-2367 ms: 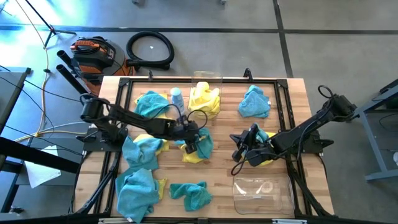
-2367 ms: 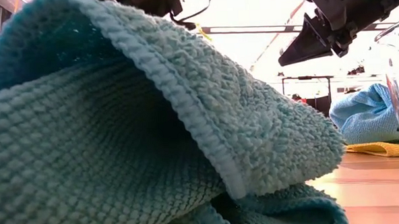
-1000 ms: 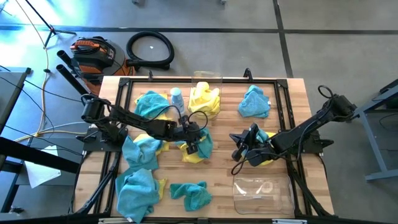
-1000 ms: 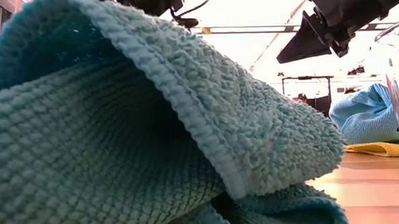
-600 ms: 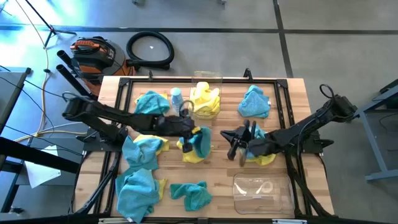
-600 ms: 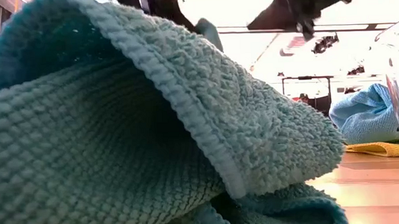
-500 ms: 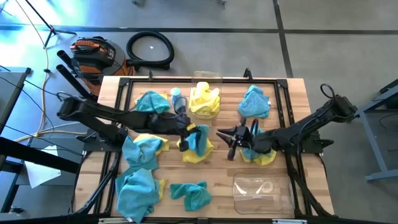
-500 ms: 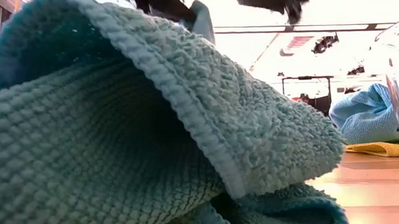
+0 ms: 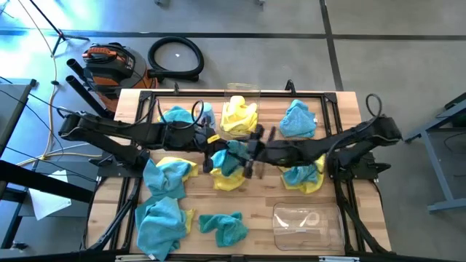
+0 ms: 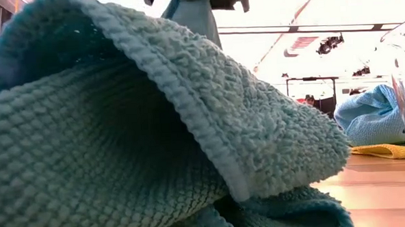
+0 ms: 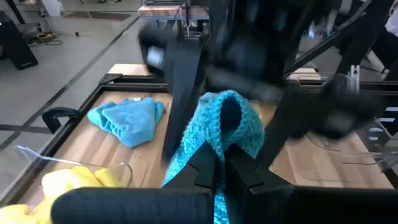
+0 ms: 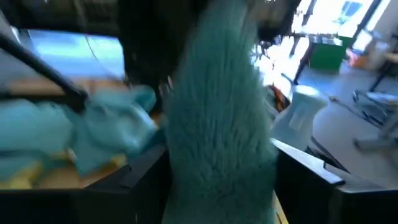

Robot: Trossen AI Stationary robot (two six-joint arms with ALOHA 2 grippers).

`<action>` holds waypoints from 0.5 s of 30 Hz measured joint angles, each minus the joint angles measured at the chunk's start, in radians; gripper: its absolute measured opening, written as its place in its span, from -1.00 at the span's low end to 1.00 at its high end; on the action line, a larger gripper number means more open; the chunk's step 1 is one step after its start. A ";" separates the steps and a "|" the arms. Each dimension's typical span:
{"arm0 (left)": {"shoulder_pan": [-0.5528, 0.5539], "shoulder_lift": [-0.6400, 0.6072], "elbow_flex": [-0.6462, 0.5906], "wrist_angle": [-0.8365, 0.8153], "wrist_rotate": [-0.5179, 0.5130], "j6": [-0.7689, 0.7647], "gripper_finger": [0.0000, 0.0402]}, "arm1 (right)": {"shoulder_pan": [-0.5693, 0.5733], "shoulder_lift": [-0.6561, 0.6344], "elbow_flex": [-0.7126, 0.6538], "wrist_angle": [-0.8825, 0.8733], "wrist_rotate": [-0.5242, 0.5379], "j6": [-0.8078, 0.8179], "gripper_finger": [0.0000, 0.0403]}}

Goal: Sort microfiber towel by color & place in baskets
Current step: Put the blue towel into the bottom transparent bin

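Left gripper (image 9: 217, 151) over table centre, clamped tight on teal-blue microfiber towel (image 9: 231, 156), lifted clear of wooden table (image 9: 349, 102). In left wrist view, own fingers (image 11: 205, 167) pinched together on that teal cloth (image 11: 219, 134), which stands up between them. Right gripper (image 9: 251, 153) reached in from the right to meet it, jaws spread wide either side of the same towel; teal cloth (image 12: 221, 124) fills right wrist view between its fingers. Contact with cloth: cannot tell.

Directly below the held towel, crumpled bright yellow towel (image 9: 231, 179) on the table. Clear rectangular plastic tub (image 9: 306, 224) at near-right edge. Second clear tub (image 9: 242, 91) at far centre edge, with yellow towel (image 9: 239, 116) in or against it; cannot tell which. More teal towels: far right (image 9: 297, 118), far left (image 9: 177, 120), near centre (image 9: 223, 226), near-left corner (image 9: 162, 218), mid-left (image 9: 164, 177). Teal-over-yellow pair (image 9: 304, 177) under right arm.

Low view mostly blocked by close teal towel (image 10: 142, 143); held towel's hanging tip (image 10: 193, 17) visible at top.
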 joint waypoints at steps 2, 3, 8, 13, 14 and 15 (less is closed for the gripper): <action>-0.009 0.000 0.038 -0.052 0.000 0.017 -1.00 | -0.013 0.050 0.058 -0.027 -0.002 0.003 0.23; -0.014 0.000 0.051 -0.063 0.000 0.024 -1.00 | -0.018 0.072 0.083 -0.032 0.000 0.003 0.23; -0.030 -0.001 0.073 -0.079 -0.001 0.027 -1.00 | -0.027 0.147 0.174 -0.093 -0.002 0.004 0.06; -0.036 -0.002 0.074 -0.106 0.004 0.034 -0.94 | -0.018 0.150 0.201 -0.203 -0.002 0.078 -0.62; -0.036 -0.002 0.074 -0.113 0.004 0.034 -0.91 | -0.014 0.149 0.201 -0.221 -0.002 0.084 -0.79; -0.036 -0.002 0.074 -0.116 0.004 0.034 -0.88 | -0.011 0.144 0.201 -0.243 -0.002 0.096 -0.89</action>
